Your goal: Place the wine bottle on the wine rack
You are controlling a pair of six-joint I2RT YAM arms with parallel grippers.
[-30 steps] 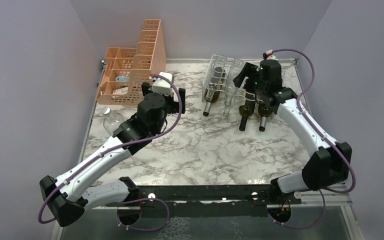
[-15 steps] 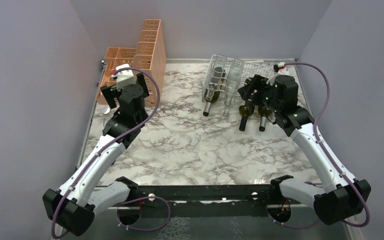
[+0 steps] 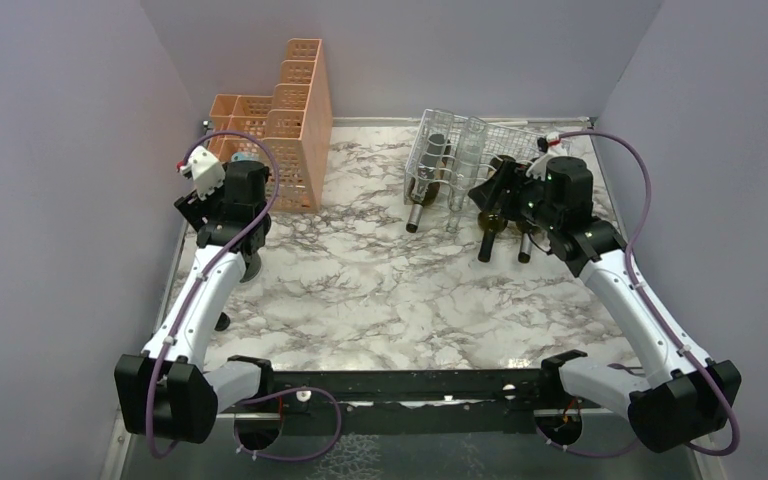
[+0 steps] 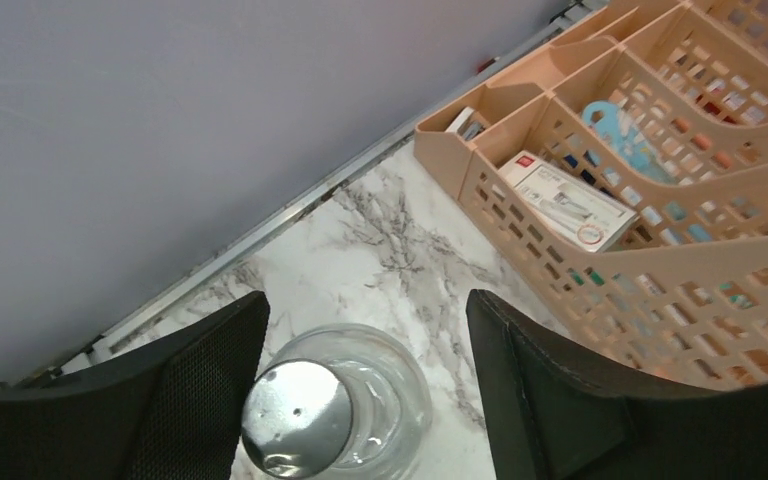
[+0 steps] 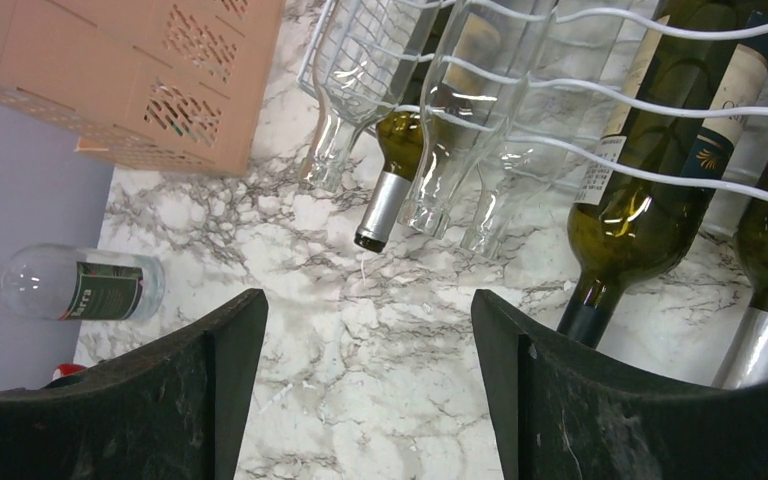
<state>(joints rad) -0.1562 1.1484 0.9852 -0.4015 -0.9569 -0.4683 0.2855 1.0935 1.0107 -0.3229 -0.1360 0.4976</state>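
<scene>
Overhead, I cannot see the clear glass wine bottle with the silver screw cap (image 4: 340,410). My left wrist covers it at 9 o'clock on the white marble-patterned table (image 3: 390,300). The left wrist camera shows it upright from above, with its lower body cut off by the frame's bottom edge. The left gripper (image 4: 367,300) straddles it, fingers apart. The glass lies close to the wall-side finger and a gap shows at the other; I cannot tell whether anything touches. The right wrist camera catches its dark green label, with the neck running off frame.

The silvery thin-wire wine rack (image 3: 430,135) sits at 1 o'clock. It holds several clear and dark green racked bottles (image 5: 650,200), and its 3 o'clock end is partly hidden under my right wrist. The right gripper (image 5: 368,300) hovers at the rack's near edge, fingers apart around nothing.

Edges: the bottle stands near the 9 o'clock metal rail (image 4: 290,209) and grey wall (image 4: 160,120). The peach perforated plastic organizer (image 4: 660,250) is just at its 12 o'clock. Bare marble runs between bottle and rack.
</scene>
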